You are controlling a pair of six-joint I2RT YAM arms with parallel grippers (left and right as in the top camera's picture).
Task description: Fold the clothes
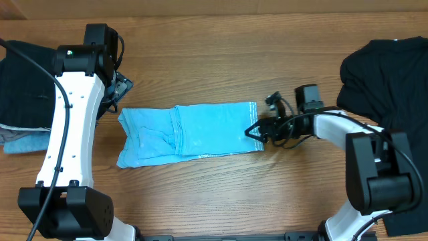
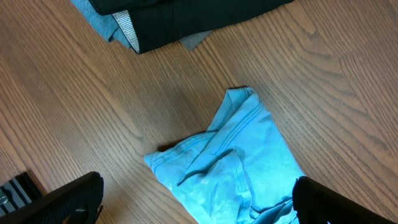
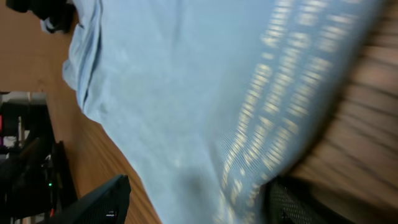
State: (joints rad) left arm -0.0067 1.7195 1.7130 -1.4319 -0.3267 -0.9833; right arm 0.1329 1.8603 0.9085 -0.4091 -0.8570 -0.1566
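The clothes (image 1: 190,130), a light sky-blue T-shirt, lie folded into a long strip across the middle of the table. Its rumpled left end (image 2: 242,168) shows in the left wrist view, and its printed right hem (image 3: 186,81) fills the right wrist view. My left gripper (image 1: 122,88) hovers well above the strip's left end, and it (image 2: 199,211) is open, with the cloth below and between its fingers. My right gripper (image 1: 256,130) sits at the strip's right edge. Its (image 3: 199,208) jaws stand wide apart on either side of the hem, not closed on it.
A plain black shirt (image 1: 388,67) lies spread at the right edge of the table. A stack of folded dark and dull-blue garments (image 1: 23,87) sits at the far left, close behind my left gripper, and its edge (image 2: 180,18) shows in the left wrist view.
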